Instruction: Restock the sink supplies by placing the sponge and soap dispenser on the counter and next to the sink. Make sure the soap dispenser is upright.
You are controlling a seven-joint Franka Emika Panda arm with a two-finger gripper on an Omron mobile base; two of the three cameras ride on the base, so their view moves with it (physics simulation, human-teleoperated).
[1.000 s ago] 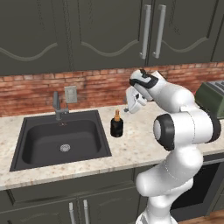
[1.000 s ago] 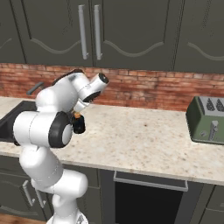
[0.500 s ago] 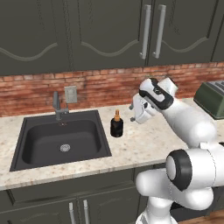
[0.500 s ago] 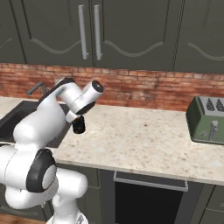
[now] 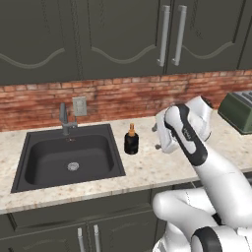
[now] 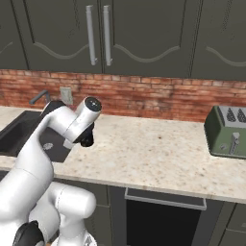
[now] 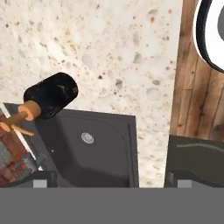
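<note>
My claw wide and bare, the soap bottle upright by the sink.

My claw (image 5: 158,138) hung over the counter (image 5: 147,170) with its 2 fingers spread and nothing between them, a little to the right of the soap bottle (image 5: 131,140). That black bottle stood upright on the counter, just beside the right rim of the dark sink (image 5: 69,157). Beyond it ran the brick wall (image 5: 113,98), with a green toaster (image 6: 226,130) far off to the right.
</note>
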